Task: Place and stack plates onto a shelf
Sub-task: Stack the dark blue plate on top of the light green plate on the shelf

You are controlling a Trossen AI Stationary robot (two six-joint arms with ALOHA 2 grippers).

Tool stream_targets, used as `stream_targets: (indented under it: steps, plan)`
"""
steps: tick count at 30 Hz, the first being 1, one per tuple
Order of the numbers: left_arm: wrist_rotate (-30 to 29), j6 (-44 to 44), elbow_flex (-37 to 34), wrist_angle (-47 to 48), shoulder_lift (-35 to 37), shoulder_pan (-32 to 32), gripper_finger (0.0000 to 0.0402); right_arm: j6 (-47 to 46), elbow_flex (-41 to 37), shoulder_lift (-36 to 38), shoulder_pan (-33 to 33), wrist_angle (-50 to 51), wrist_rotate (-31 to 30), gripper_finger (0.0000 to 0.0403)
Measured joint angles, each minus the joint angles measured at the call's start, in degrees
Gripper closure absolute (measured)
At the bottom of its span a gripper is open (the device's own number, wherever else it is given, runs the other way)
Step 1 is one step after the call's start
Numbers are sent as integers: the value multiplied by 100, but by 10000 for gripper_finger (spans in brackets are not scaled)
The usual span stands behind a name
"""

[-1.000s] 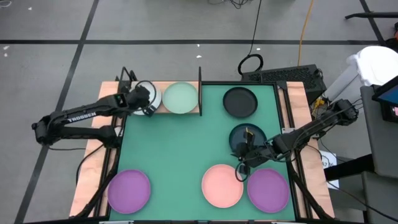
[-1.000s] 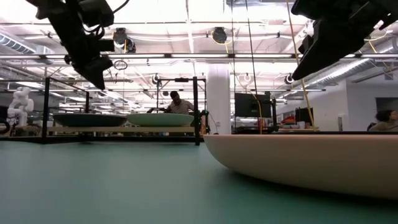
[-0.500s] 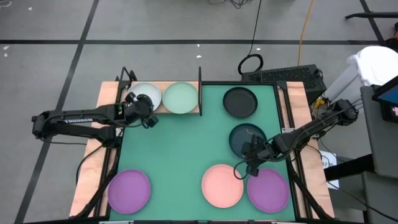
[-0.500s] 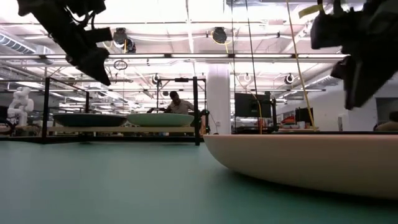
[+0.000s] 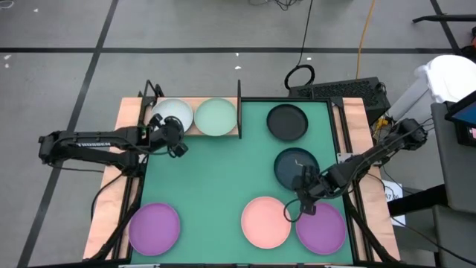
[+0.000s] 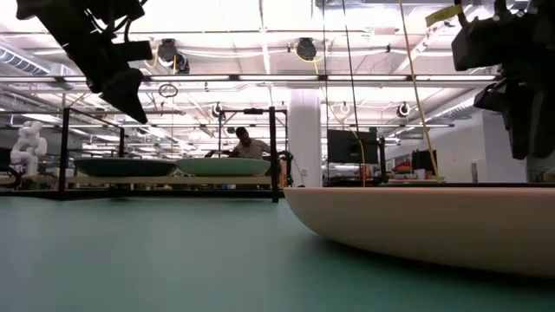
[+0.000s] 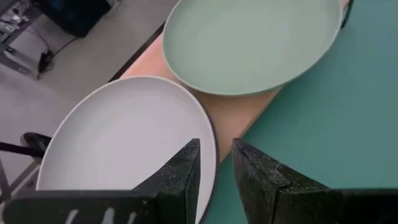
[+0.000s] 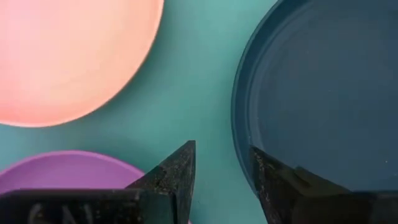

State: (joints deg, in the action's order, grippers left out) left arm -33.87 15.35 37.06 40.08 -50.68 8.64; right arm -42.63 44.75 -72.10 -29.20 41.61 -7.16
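On the shelf (image 5: 195, 130), a white-blue plate (image 5: 172, 114) and a pale green plate (image 5: 216, 117) are seen side by side. The left gripper (image 5: 175, 143) is held just in front of the shelf, near the white-blue plate, its fingers narrowly parted and empty. Well away from the shelf, the right gripper (image 5: 303, 195) is positioned at the edge of a dark teal plate (image 5: 294, 165), narrowly parted, with nothing gripped.

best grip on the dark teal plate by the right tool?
Pinch the dark teal plate at its raised rim nearest the right tool, coming down over the edge facing the pink plate. It lies flat, so only the rim offers a hold, and bare mat there leaves clearance.
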Motion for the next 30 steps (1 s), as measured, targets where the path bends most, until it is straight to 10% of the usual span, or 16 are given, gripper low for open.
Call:
stream_targets:
  steps: [14, 30]
  plan:
    - [214, -63, 2, -20, 0, -170, 302, 879, -24, -797, -16, -32, -34, 278]
    - [243, 28, 7, -13, 0, -168, 302, 1401, -21, -1086, 187, -52, -221, 394]
